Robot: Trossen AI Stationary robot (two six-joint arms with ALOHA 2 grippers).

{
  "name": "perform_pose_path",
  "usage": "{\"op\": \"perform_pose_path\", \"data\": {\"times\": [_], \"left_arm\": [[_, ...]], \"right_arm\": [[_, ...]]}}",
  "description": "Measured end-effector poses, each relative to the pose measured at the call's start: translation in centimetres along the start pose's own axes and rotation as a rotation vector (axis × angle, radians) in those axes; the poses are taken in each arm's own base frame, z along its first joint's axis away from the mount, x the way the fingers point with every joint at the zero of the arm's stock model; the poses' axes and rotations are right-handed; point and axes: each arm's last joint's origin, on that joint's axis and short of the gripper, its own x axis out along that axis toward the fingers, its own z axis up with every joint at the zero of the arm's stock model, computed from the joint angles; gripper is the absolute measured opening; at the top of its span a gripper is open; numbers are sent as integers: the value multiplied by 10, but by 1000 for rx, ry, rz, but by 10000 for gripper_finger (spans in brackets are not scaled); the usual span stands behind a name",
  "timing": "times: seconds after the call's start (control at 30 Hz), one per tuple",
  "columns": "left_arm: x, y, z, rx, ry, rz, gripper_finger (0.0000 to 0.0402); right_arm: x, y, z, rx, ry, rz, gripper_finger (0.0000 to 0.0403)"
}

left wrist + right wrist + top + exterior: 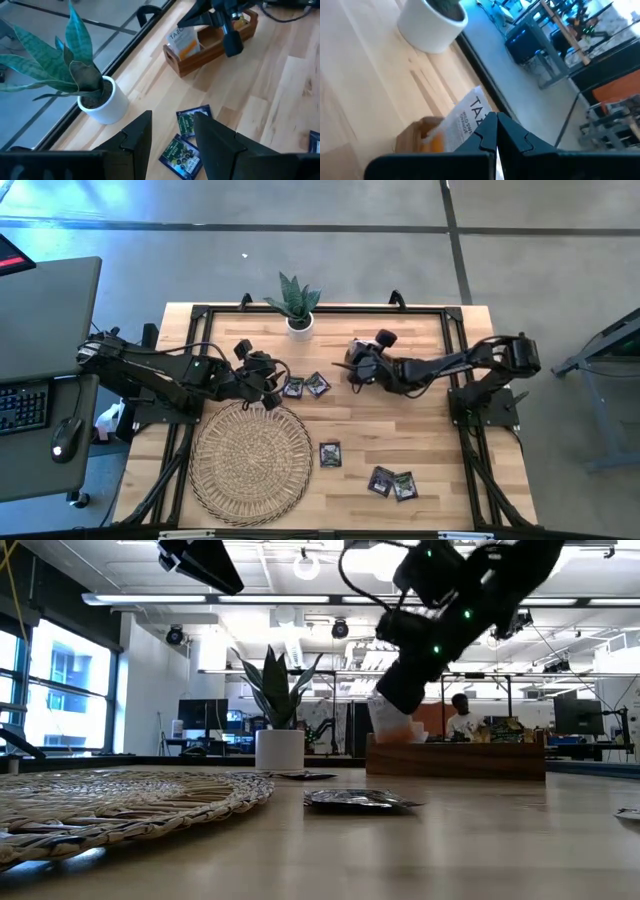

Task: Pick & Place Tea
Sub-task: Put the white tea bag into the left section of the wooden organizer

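At the far side of the tabletop [400, 430], one orange-and-white tea sachet [184, 41] stands upright at the end of the wooden tray [212, 45], and the right claw [496, 131] has its two fingers pressed together on that sachet's upper edge, directly above the tray. The right wrist view shows the sachet's white face and orange patch just beneath the closed fingertips.

The dark sachets lie flat on the wood. Two dark sachets [305, 387] sit side by side, nearly touching, between the two arms and a little in front of the potted plant [297, 305]. The left claw [172, 137] hovers just left of this pair with its fingers parted and nothing between them. A single dark sachet [330, 454] lies just beside the right rim of the round woven mat [250, 460]. Two more dark sachets [392, 482] lie together nearer the front edge, to the right of the single one.

The plant, with pointed green leaves in a white pot, stands at the back edge of the tabletop, left of the tray. The woven mat covers the front left part of the tabletop and carries nothing. In the low view a person [462, 718] shows far off in the room behind the tray.
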Motion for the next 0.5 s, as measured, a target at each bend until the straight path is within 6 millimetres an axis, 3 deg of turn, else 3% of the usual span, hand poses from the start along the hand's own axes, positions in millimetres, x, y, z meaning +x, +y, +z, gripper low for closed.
{"op": "perform_pose_path", "data": {"times": [0.23,0.5], "left_arm": [[0,0,0,0,0,1,143],[0,0,0,0,1,-1,143]], "right_arm": [[9,-2,-25,30,44,27,1],[10,-1,-19,82,-19,107,47]]}}
